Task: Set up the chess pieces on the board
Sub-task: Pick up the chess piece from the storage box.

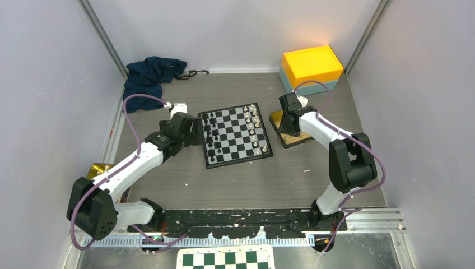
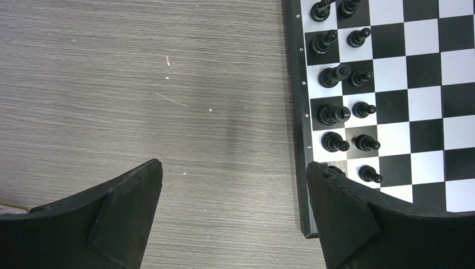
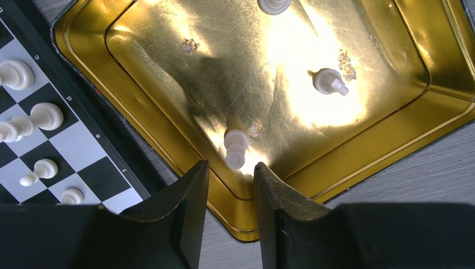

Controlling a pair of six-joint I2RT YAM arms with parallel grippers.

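**Right arm: lining up on a white piece in the tin**

Right gripper [image 3: 231,168] hangs over the shallow gold metal tray [image 3: 358,168], jaws apart, nothing clamped. A small cream-white chess piece [image 3: 236,147] sits at 12 o'clock of the gap, just off the tips. I'd centre it, drop straight and close gently, since it'll likely skid on metal. The black-and-white chessboard [image 1: 235,140] is at the tray's 9 o'clock. Left gripper [image 2: 234,168] has its jaws wide apart and empty, beside the black pieces [image 2: 336,112].
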